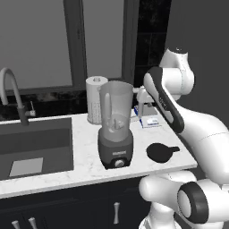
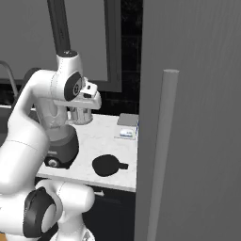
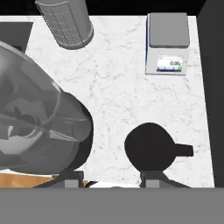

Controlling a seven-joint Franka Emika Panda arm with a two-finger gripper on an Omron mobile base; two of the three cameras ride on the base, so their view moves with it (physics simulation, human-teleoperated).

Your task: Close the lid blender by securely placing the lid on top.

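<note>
Gripper (image 3: 111, 180): fingertips spread apart, nothing held, poised above the white marble counter (image 1: 85, 156). Lid (image 3: 149, 148): flat on the counter near the front edge, tab pointing to 3 o'clock in the hand view, apart from the blender (image 1: 116, 126), which stands at its 9 o'clock (jar mouth uncovered). Digital kitchen scale (image 3: 168, 43): at the lid's 12 o'clock. Paper towel roll (image 1: 95, 99): behind the blender, by the window. Sink (image 1: 36, 147): beyond, at 9 o'clock.
</note>
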